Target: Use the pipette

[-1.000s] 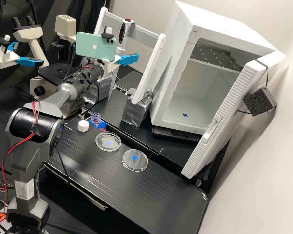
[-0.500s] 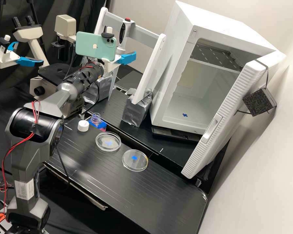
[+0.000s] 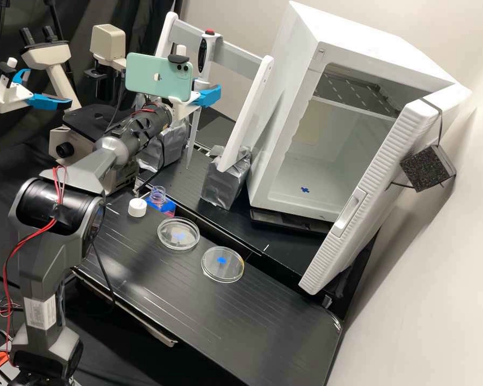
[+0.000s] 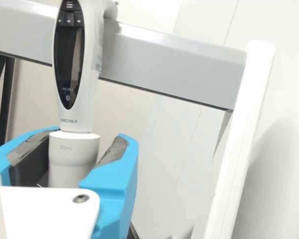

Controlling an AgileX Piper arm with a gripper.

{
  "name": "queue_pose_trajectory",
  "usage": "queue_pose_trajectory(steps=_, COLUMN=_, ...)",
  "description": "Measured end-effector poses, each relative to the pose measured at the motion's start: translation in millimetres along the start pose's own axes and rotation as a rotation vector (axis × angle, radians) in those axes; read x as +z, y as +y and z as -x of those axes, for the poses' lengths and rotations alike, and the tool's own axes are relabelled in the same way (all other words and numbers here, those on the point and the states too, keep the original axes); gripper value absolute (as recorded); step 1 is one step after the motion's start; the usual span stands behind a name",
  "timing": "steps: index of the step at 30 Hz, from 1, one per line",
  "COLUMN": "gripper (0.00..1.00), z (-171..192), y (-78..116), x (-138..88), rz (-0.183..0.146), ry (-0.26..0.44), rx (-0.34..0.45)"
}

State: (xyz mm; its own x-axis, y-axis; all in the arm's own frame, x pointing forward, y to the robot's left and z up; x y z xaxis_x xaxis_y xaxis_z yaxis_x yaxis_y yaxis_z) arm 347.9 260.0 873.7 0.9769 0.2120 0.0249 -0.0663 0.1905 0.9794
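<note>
**Gripper [image 3: 208, 97] closed on an electronic pipette at its stand**

Pipette [image 4: 81, 118]: roughly upright before the grey crossbar [image 4: 174, 67] of a white stand, its pale collar clasped between the two blue fingers, which stand apart by the collar's breadth. Surface: a black bench [image 3: 263, 316] scored with fine lines, flanked by a pale wall [image 3: 424, 279] and, behind, a dark curtain [image 3: 145, 19]. A cream microscope [image 3: 47, 55] stands toward the rear; a mint-green phone [image 3: 150, 78] is mounted above the arm's wrist. Containers: an incubator [image 3: 300, 48] with its door [image 3: 354, 193] ajar (note the wire shelf within, and a blue mark on its floor); a clear, uncapped bottle [image 3: 158, 194], pink and blue showing low down, with a white cap [image 3: 137, 207] just beside it; two clear round dishes [image 3: 178, 245], near each other, each showing a blue patch, whether inside or beneath being uncertain.
</note>
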Motion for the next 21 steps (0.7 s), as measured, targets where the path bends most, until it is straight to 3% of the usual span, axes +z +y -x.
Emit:
queue_pose_trajectory(steps=10, gripper=0.0, z=0.0, y=-0.6, x=-0.1, rz=-0.005, ry=0.001, rx=-0.006)
queue_pose_trajectory(steps=21, gripper=0.0, z=-0.1, y=-2.9, x=-3.0, rz=-0.104, ry=0.023, rx=-0.044)
